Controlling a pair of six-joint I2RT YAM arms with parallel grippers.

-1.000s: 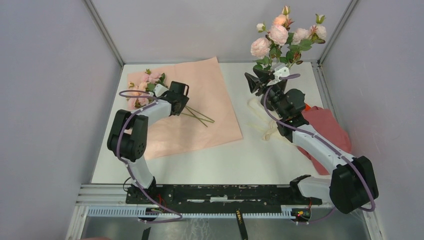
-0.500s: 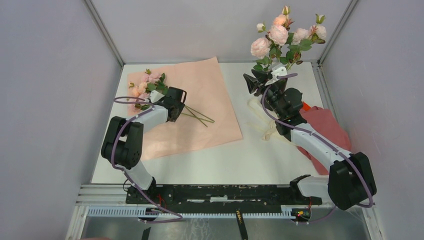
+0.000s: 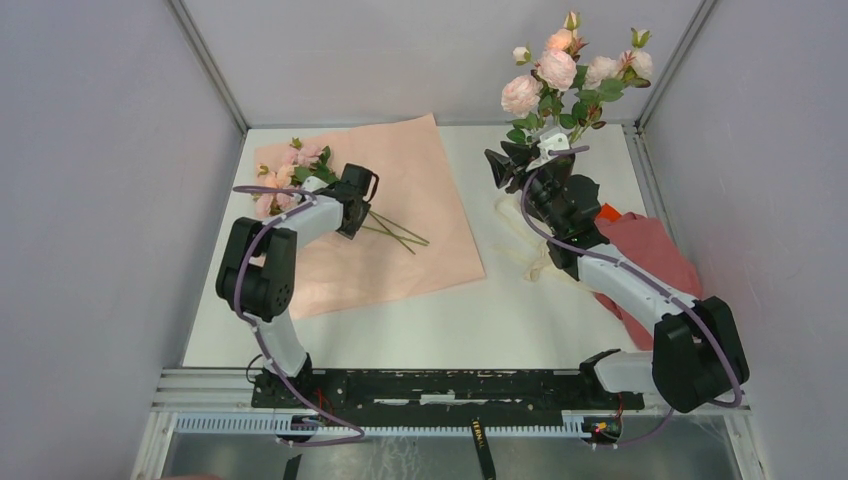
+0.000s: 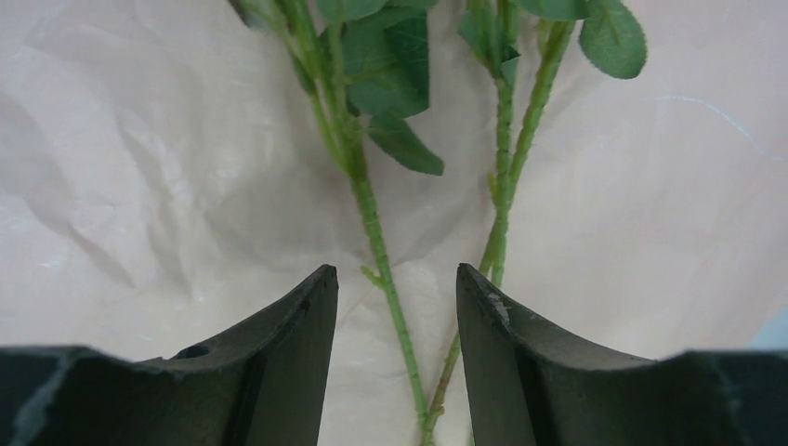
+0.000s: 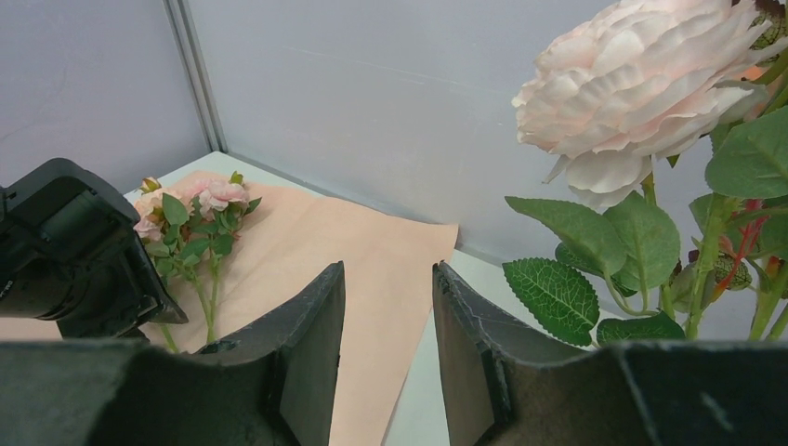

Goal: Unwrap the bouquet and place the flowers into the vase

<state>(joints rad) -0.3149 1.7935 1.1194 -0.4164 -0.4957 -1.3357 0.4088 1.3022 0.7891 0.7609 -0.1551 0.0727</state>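
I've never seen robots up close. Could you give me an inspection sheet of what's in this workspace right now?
Surface: white table, pink wrapping paper spread flat.
Job's things: small flowers lie on the paper; taller roses stand far right, base hidden; vase not made out.
Clutter: cream ribbon, red cloth.
Claws: left claw open astride a stem; right claw open, empty.
Cables: purple cables along both arms.
Surroundings: grey walls.

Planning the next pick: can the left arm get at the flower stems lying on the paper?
Probably yes. The left gripper is open and poised over the flower stems on the wrapping paper. One stem runs between its fingers, and nothing lies over them.
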